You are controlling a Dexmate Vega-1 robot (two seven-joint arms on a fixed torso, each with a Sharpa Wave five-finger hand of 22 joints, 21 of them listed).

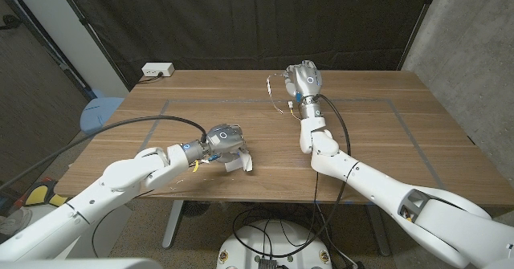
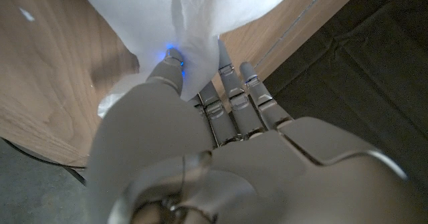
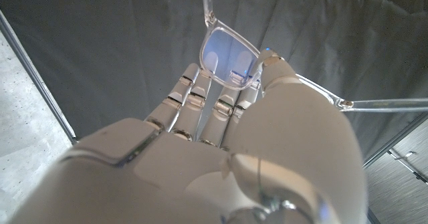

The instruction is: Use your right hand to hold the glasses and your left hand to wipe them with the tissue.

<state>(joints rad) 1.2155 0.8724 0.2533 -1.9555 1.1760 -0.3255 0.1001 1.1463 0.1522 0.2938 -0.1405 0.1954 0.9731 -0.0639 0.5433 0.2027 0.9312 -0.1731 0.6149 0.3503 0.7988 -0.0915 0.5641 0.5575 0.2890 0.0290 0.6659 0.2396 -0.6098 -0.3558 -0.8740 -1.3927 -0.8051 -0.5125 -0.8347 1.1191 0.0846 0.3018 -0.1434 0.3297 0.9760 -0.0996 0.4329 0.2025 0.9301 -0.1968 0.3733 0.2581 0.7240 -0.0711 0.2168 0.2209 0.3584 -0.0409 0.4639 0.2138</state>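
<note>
- Right robot hand [image 1: 305, 79] is raised above the far side of the brown wooden tabletop [image 1: 377, 140], pinching the clear-framed plastic glasses [image 1: 279, 92] between thumb and fingers.
- In the right wrist view the glasses [image 3: 227, 53] sit at the fingertips [image 3: 190, 77], one lens facing the dark curtain [image 3: 120, 43], both temple arms spread outward.
- Left robot hand [image 1: 222, 138] is low near the tabletop's near edge, well apart from the right robot hand, gripping a crumpled white tissue [image 1: 239, 161].
- In the left wrist view the tissue [image 2: 194, 23] bunches between thumb and fingers [image 2: 231, 90] and spreads over the wood.
- Beyond the left robot hand, a white power strip [image 1: 157, 70] lies at the far corner of the tabletop.
</note>
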